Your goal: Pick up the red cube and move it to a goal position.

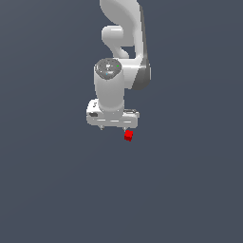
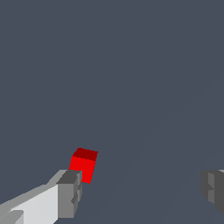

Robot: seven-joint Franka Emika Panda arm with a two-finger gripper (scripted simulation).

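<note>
red cube [image 1: 128, 136] lies on the grey bench [image 1: 190, 190], outside the spread pincer [image 1: 113, 128].
the wrist view shows the cube [image 2: 84, 165] just beyond one finger's [image 2: 69, 194] tip, not between them; the exterior view shows the white arm [image 1: 118, 57] above. no writing is readable.

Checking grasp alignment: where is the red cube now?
In the exterior view, the red cube sits just below the open gripper, towards the exterior view's right, beside one fingertip, ungrasped.

no readable text, labels, numbers or signs appear in either view.
</note>
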